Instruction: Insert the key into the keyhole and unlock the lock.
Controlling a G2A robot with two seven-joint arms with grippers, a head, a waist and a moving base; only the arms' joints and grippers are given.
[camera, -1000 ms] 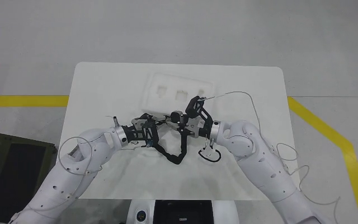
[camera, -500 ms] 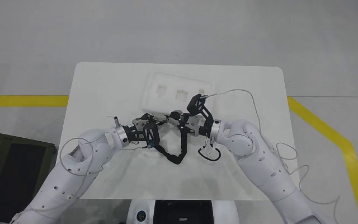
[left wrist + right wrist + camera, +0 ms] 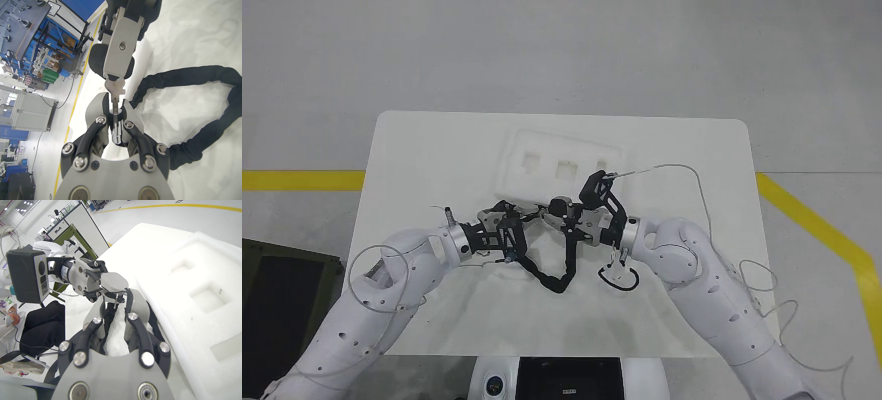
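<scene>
At the middle of a white rectangular table (image 3: pixel 412 170), the robot's two arms meet tip to tip. From the left, the left gripper (image 3: pixel 115 108) pinches a short polished silver lock cylinder (image 3: pixel 115 132) between its two pale fingers, with the round, black-ringed keyhole (image 3: pixel 114 111) at the cylinder's end facing the other arm. A flat silver metal key (image 3: pixel 115 89) with a dimpled head stands in line with the cylinder. The tip of its blade is in the keyhole and the rest of the blade is bare between head and lock.

To the right, the right gripper (image 3: pixel 115 303) is open around the key's head, black pads on either side of it. In the right wrist view the key shows edge-on as a thin metal strip between that gripper's fingers, with the left gripper just beyond it.

A thick black fabric-sleeved cable (image 3: pixel 198 71) runs from the lock in a long loop over the tabletop, on the side nearer the robot.

Behind both grippers, toward the table's far edge, sits a white foam tray (image 3: pixel 562 138) with square recesses, apart from the lock and key.
</scene>
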